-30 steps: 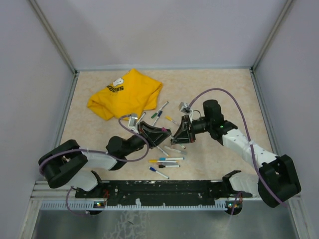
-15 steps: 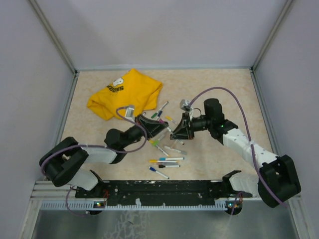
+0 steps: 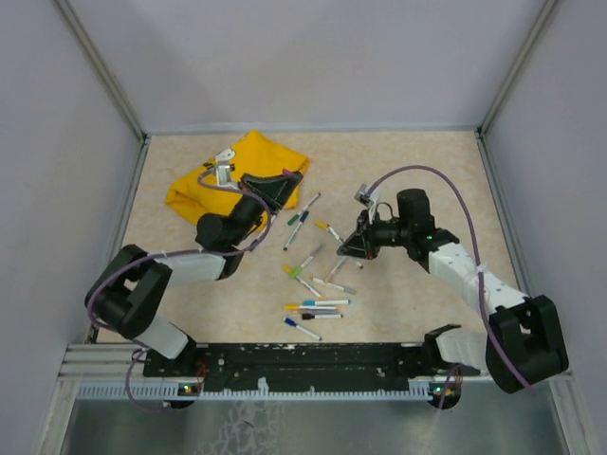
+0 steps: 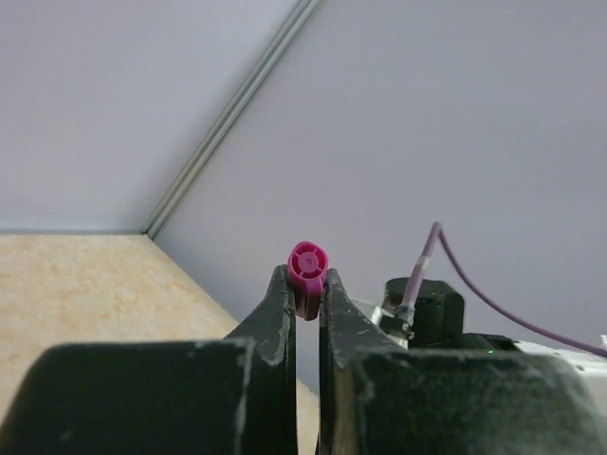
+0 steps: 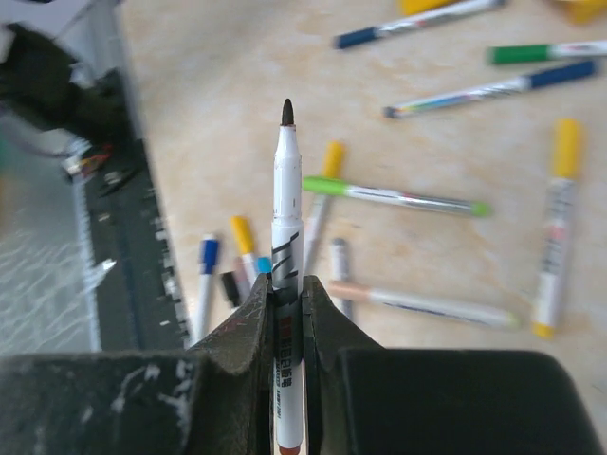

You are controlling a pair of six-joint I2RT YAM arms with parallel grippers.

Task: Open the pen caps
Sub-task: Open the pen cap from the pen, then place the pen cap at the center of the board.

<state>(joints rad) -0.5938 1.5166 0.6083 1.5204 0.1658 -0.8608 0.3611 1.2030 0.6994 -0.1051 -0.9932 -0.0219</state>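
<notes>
A: "As left claw (image 4: 305, 294) pinches item one, stubby magenta plastic cap (image 4: 307, 268), at eleven o'clock: item two?"

B: "Item two: thin white uncapped pen (image 5: 287, 199), clamped in right claw (image 5: 286, 289), three o'clock. Lower cap before releasing, clear of loose pens (image 3: 321, 303)."

Soft, even overhead light; shadows faint and diffuse. Top view sharp throughout. Right wrist: held pen (image 5: 287, 190) crisp, loose pens (image 5: 398, 197) on tabletop (image 5: 237, 76) soft, left bg heavily blurred. Left wrist: magenta cap (image 4: 307, 265) sharp, foreground v. dark.
</notes>
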